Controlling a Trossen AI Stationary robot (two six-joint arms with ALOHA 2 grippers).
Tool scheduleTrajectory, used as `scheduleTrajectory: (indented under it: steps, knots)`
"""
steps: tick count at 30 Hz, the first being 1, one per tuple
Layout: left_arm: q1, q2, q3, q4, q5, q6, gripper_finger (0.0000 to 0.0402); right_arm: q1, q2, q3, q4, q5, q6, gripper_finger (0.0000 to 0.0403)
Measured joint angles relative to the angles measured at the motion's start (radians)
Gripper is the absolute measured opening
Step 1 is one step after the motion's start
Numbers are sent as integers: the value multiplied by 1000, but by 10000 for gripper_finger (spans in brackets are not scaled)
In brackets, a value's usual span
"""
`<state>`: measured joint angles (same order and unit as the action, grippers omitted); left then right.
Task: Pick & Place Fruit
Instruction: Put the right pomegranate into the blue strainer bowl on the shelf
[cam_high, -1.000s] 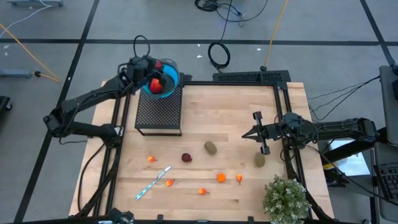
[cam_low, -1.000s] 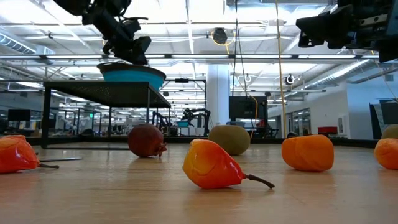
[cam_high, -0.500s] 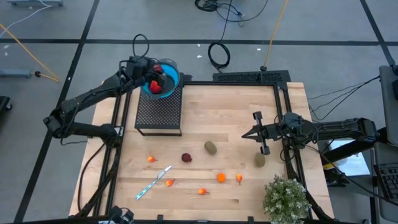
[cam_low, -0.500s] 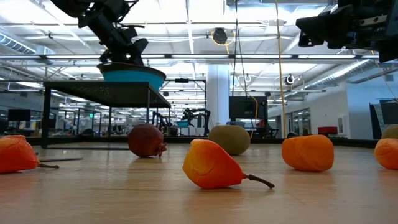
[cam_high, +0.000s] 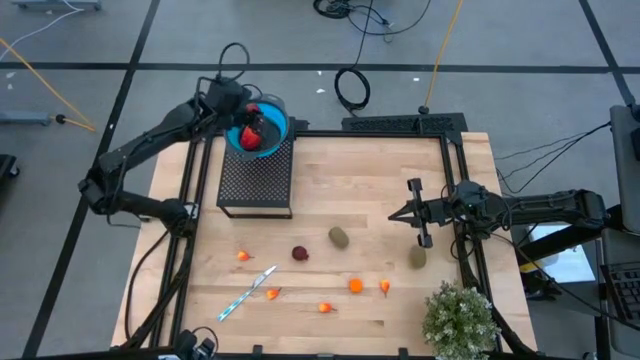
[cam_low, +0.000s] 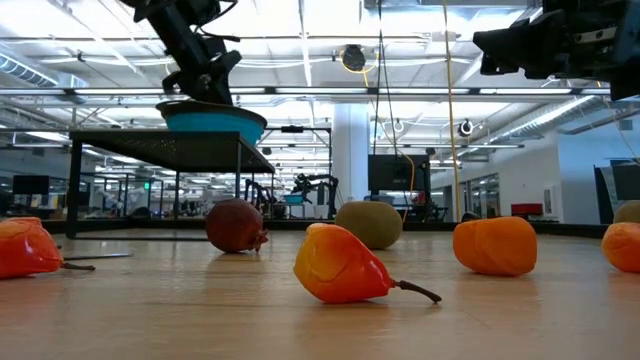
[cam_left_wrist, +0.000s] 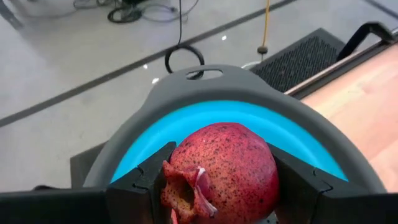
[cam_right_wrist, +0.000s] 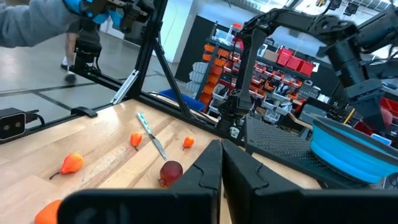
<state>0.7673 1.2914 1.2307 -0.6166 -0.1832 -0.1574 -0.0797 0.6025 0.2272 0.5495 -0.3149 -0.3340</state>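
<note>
Left gripper (cam_high: 243, 118) is over the blue bowl (cam_high: 276, 127), which sits on the black mesh stand (cam_high: 256, 180) at the table's (cam_high: 370, 190) far left corner. Its jaws are clamped on a large red pomegranate (cam_left_wrist: 224, 171); in the left wrist view the fingers (cam_left_wrist: 152, 177) press against both sides of the fruit, just above the bowl's blue interior. From above, red fruit shows inside the bowl under the gripper.

Right gripper (cam_high: 398, 215) hangs above the table's right side, jaws together and holding nothing; in the right wrist view the two fingers meet with no gap.

Loose fruit on the table, from above:
- dark red round piece (cam_high: 300, 253), near centre;
- olive-brown oval (cam_high: 339, 237), just right of it;
- second olive oval (cam_high: 417, 257), near the right gripper, below its crossbar;
- orange piece (cam_high: 355, 285) and a small orange-red piece (cam_high: 384, 287) beside it, toward the near edge;
- small orange bits at (cam_high: 243, 256), (cam_high: 273, 294) and (cam_high: 326, 307).

A thin silver-blue stick (cam_high: 248, 294) lies diagonally at the near left, its upper end close to one orange bit. A green plant (cam_high: 460, 320) stands at the near right corner.

In the low view an orange-red pear-shaped piece (cam_low: 340, 266) lies nearest, with the dark red piece (cam_low: 236, 226) and an olive oval (cam_low: 369, 224) behind it.
</note>
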Motion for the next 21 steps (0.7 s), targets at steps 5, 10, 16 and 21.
scheduleTrajectory:
  steps: [5, 10, 16, 21]
  knots:
    - [1, 79, 120, -145, 5, -5, 202, 0, 0, 0, 0, 0, 0, 1]
    - [15, 157, 211, -259, 50, -10, 202, 0, 0, 0, 0, -1, 1, 1]
    - [39, 219, 234, -304, 112, -10, 202, 0, 0, 0, -1, -1, 5, 1]
    - [58, 253, 234, -351, 120, -22, 202, 0, 0, 0, -1, -1, 7, 1]
